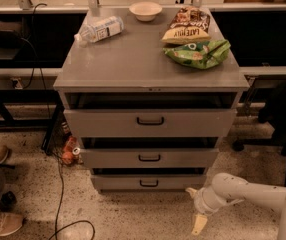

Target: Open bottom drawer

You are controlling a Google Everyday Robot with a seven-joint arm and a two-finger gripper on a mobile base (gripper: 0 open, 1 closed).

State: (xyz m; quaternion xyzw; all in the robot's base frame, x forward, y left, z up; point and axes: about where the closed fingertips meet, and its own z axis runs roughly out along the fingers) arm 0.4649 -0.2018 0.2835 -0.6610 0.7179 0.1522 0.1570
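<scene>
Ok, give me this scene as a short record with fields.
target: bottom grey metal drawer, lowest of three, black loop handle untouched
gripper: white two-finger gripper, low to the drawer's right, near floor, open, holding nothing
surface: grey cabinet top holds clear plastic bottle lying down, pale bowl, yellow snack bag, green snack bag
</scene>
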